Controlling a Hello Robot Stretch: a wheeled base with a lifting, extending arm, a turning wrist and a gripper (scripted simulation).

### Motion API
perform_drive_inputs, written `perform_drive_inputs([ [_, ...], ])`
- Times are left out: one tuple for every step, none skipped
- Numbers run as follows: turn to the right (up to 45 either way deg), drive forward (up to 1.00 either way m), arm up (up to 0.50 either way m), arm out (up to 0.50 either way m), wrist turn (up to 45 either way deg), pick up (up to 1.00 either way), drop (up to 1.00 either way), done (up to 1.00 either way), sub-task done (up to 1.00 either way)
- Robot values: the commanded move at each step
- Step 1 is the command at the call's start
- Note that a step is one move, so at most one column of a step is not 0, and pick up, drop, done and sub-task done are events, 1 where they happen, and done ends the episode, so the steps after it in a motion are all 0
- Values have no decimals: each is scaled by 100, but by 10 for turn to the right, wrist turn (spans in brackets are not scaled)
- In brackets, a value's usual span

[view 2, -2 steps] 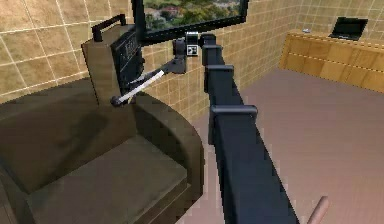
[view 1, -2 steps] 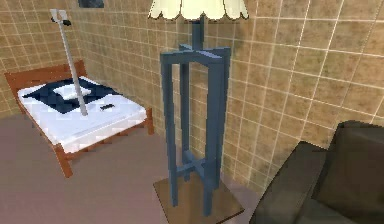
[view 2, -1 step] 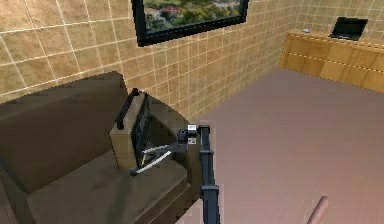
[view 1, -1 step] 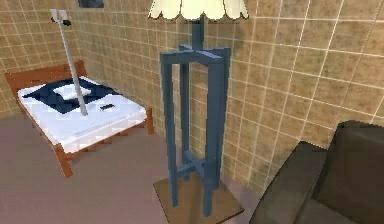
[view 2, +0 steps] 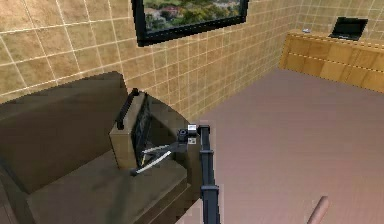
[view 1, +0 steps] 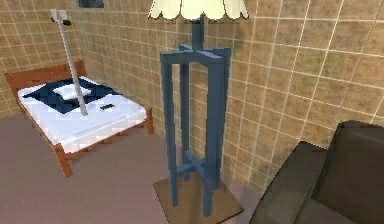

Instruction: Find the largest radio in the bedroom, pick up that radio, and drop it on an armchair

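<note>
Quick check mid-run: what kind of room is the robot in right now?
Most likely a bedroom with a sitting corner: a wooden-framed bed stands by the tiled wall, a tall floor lamp stands near a dark armchair, and a framed picture hangs on the wall.

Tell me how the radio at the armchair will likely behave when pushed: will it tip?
The radio looks like a hard-edged box, so probably stiff, not floppy. It seems tall and thin, so a push on the armchair could tip it. The carrying handle at its top looks rigid.
</note>
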Motion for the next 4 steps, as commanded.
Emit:
perform_drive_inputs([
  [0, 0, 0, 0, 0, 0, 100, 0, 0],
  [0, 0, 10, 0, 0, 0, 0, 0, 0],
  [0, 0, 0, -8, 0, 0, 0, 0, 0],
  [0, 0, 0, 0, 0, 0, 0, 100, 0],
])
